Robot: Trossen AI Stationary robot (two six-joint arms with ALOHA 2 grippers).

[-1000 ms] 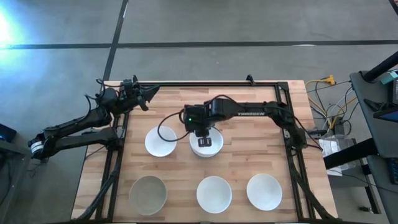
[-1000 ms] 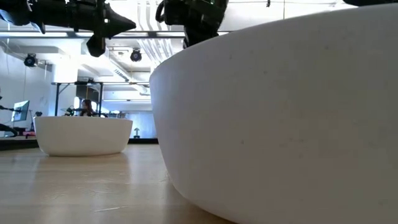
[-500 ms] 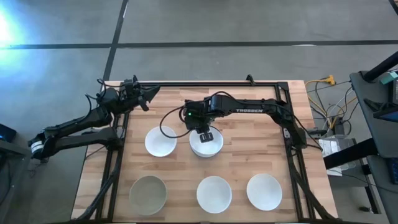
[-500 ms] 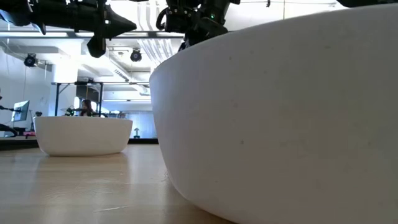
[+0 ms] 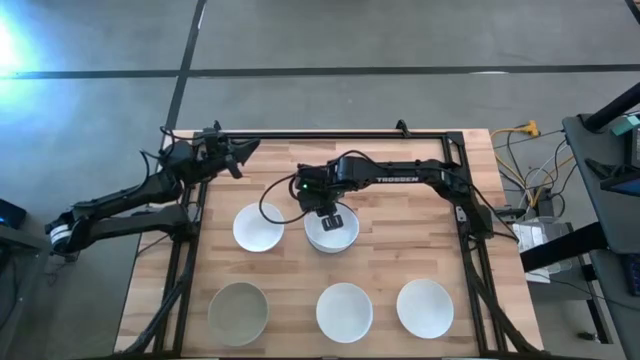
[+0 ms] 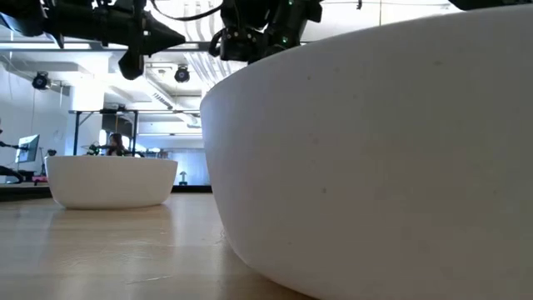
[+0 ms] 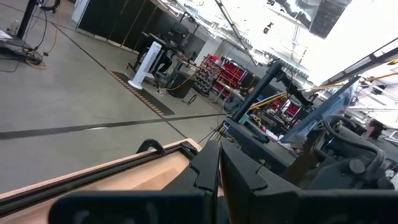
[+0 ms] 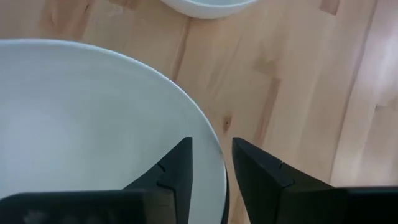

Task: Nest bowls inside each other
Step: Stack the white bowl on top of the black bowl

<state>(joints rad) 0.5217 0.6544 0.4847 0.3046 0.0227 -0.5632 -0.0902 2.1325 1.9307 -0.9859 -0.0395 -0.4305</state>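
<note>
Five bowls sit on the wooden table. Two white ones [image 5: 259, 228] [image 5: 332, 234] stand mid-table. A grey one [image 5: 238, 312] and two white ones [image 5: 344, 311] [image 5: 424, 307] stand in the near row. My right gripper [image 5: 334, 216] [image 8: 212, 155] is open over the far part of the mid-table bowl. One finger [image 8: 177, 165] stands inside the bowl's rim [image 8: 214, 163] and the other [image 8: 258, 171] outside it, and neither touches it. My left gripper [image 5: 243, 151] [image 7: 219, 168] is shut and empty above the table's far left corner.
The near middle bowl fills most of the low view [image 6: 375, 150], with another white bowl [image 6: 111, 179] behind it on the left. A black frame rail [image 5: 330, 137] runs along the table's far edge. Bare wood lies to the right of the mid-table bowls [image 5: 410, 230].
My right gripper has moved from over the middle of the mid-table bowl toward the table's far edge. It now stands over the bowl's far rim and has come down a little. The bowls have stayed where they were.
</note>
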